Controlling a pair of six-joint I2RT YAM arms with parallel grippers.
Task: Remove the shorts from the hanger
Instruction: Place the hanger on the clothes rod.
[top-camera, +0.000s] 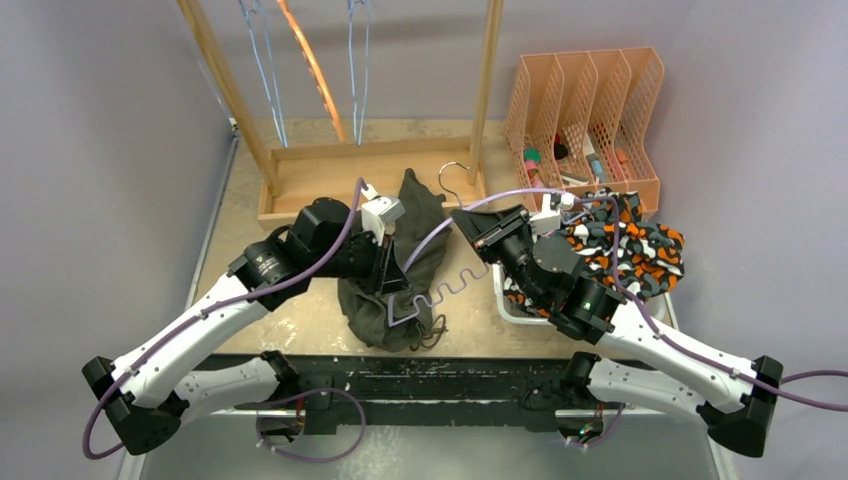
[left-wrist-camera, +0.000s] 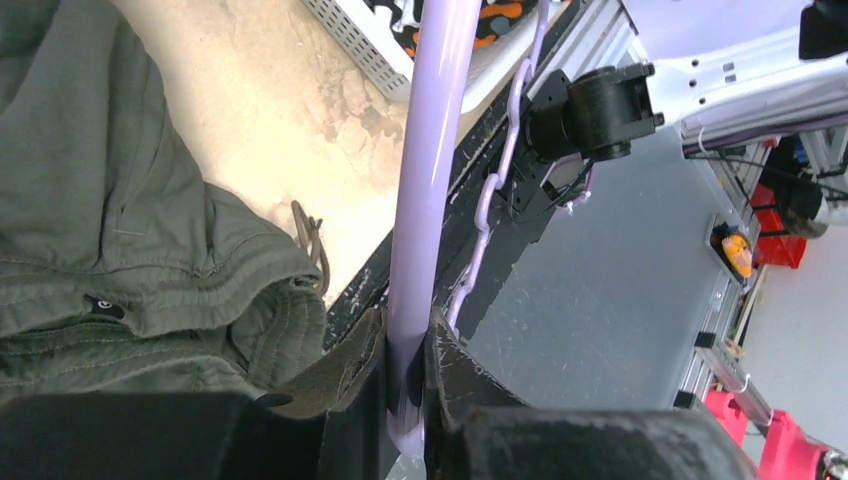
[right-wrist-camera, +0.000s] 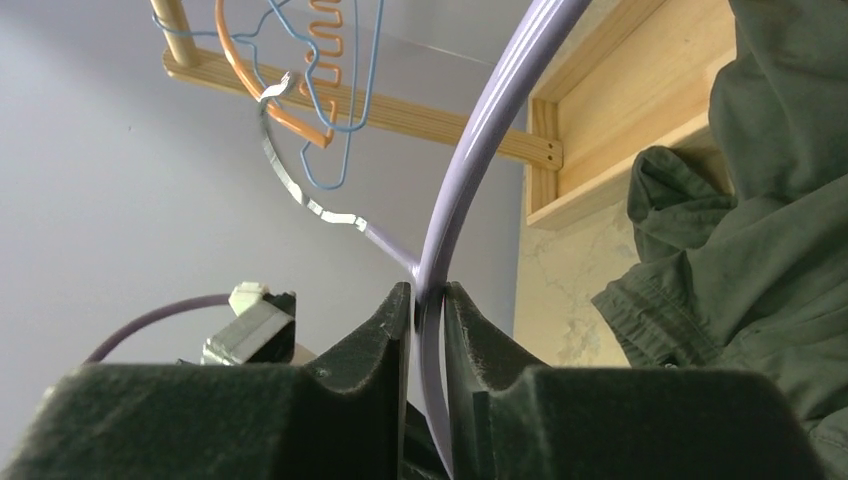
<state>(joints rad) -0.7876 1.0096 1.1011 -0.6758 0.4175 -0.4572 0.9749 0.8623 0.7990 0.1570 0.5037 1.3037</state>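
Two claws clamp one lilac hanger above the olive-green shorts.
Left claw pinches the hanger's bar. Right claw grips it near the hook. The olive-green shorts lie heaped on the desk between the arms. Camo shorts fill the white bin.

Olive-green shorts are noted heaped at mid-table, under a lavender hanger whose wavy bar sticks out to the right. The left gripper is seen over the shorts at the hanger's lower end. The right gripper is placed at its neck, just below the metal hook. Camo shorts are piled in a white bin at the right.
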